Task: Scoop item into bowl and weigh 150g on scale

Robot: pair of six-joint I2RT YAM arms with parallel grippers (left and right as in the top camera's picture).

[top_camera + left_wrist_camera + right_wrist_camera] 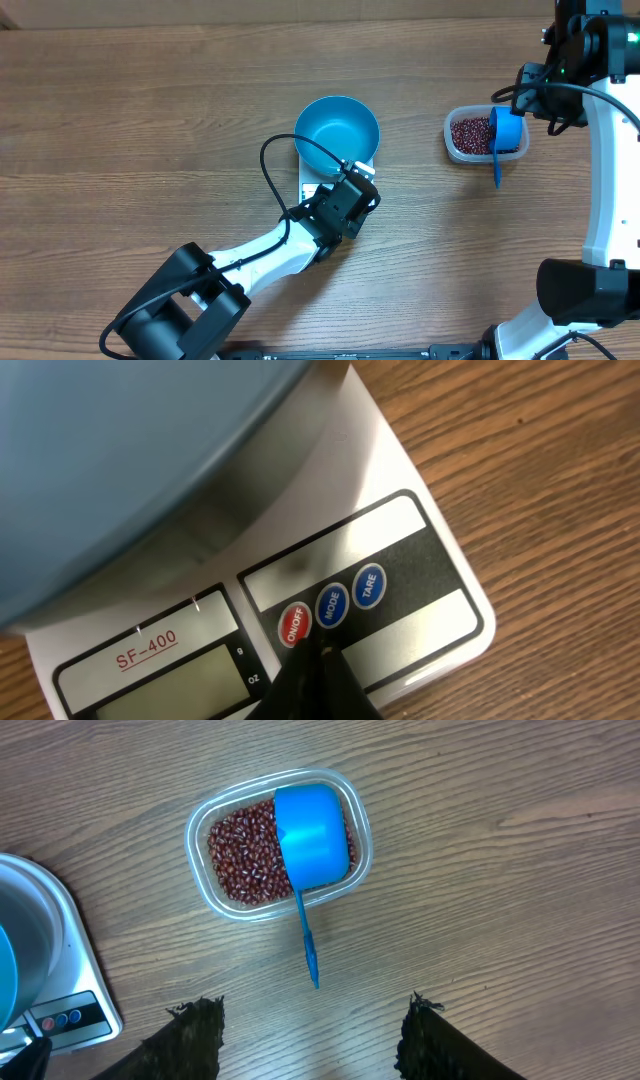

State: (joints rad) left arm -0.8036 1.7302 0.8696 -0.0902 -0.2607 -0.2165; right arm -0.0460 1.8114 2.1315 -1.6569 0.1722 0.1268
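The bowl (337,125) is set on the scale (400,480), at whose buttons the clenched left hand (322,660) is held. The beans (240,860) are kept in a tub (203,815) with a scoop (312,835), below the released, empty right hand (312,1018).

Wooden table (150,110), grain running left to right. A clear rounded-rectangle plastic tub (449,140) stands toward the right edge, in the far half. A small blue scoop (507,130) lies with its cup in the tub, its thin handle projecting over the near rim.
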